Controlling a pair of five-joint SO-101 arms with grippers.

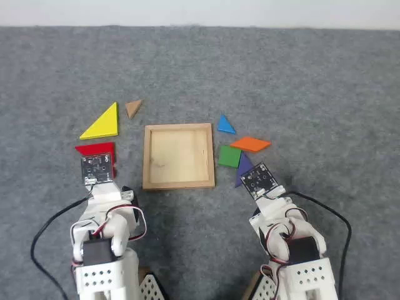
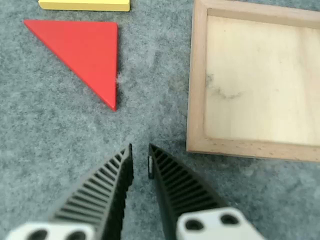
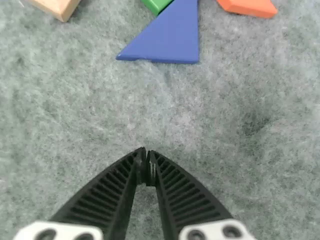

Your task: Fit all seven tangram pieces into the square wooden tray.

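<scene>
The tray sits empty on the table, with all seven pieces outside it. Left of the tray lie the red triangle, the yellow triangle and the tan triangle. Right of it lie the blue triangle, orange parallelogram, green square and indigo triangle.

The left end effector hangs between the red triangle and the tray's near left corner, barely parted and grasping nothing. The right end effector hangs near the indigo triangle, clenched on nothing.

The likely risk is that the thin, flat pieces slide on the felt instead of lifting. The green square touches the indigo triangle, so taking one may drag the other. A large triangle seated at the wrong turn would block the rest.

The red triangle's long edge runs diagonally, facing away from the tray, and one sharp tip points at the left end effector. One short edge lies parallel to the tray's left wall
</scene>
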